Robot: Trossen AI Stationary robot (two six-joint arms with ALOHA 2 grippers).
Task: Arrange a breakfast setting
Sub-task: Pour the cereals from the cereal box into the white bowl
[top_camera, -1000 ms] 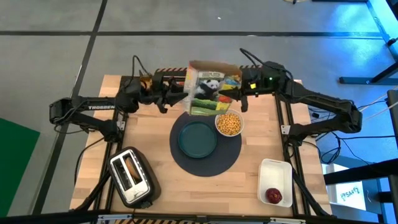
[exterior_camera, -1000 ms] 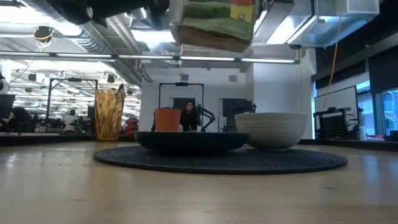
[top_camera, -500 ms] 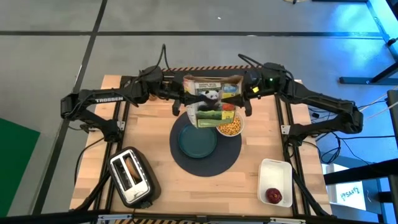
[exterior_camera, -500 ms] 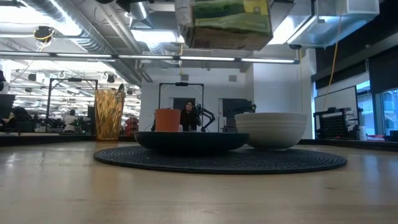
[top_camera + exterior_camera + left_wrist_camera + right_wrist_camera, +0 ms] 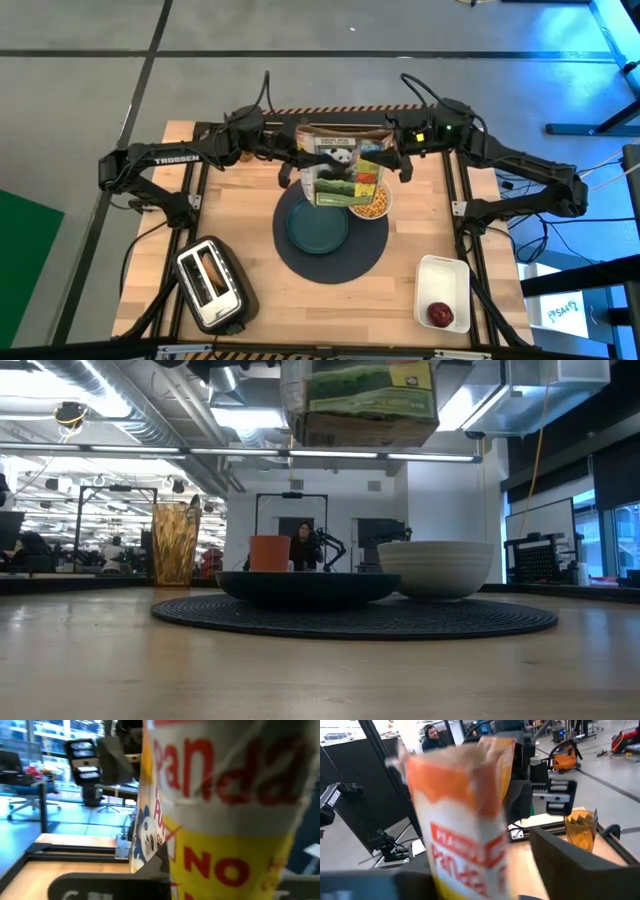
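A colourful cereal box [image 5: 342,165] hangs in the air over the white bowl [image 5: 370,203], which holds yellow cereal. The bowl and a teal plate [image 5: 318,222] stand on the round dark-blue mat [image 5: 335,262]. My left gripper [image 5: 293,163] is at the box's left side and my right gripper [image 5: 393,160] at its right side, the left one shut and the right one half open. The low view shows the box's bottom [image 5: 360,405], the amber glass [image 5: 175,543] and the orange cup [image 5: 269,552] behind the plate. The red fruit [image 5: 440,314] lies in the white tray [image 5: 443,272]. The spoon is out of view. My left gripper has the cereal box by its left side [image 5: 150,835], coming level from the table's left; the box fills the wrist view and hides the fingertips. The box is lifted clear and about upright. My right gripper is half open around the box's right side [image 5: 470,875], coming level from the table's right. The box hangs clear above the bowl.
A silver-and-black toaster [image 5: 212,283] with something brown in its slot stands at the near left. The white tray is at the near right. Bare wood lies on the table's left and in front of the mat.
My left gripper has gone toward the table's right edge and come up against the box's left side. The box, tilted over the bowl a second ago, has turned back to about upright in my right gripper, which has barely moved.
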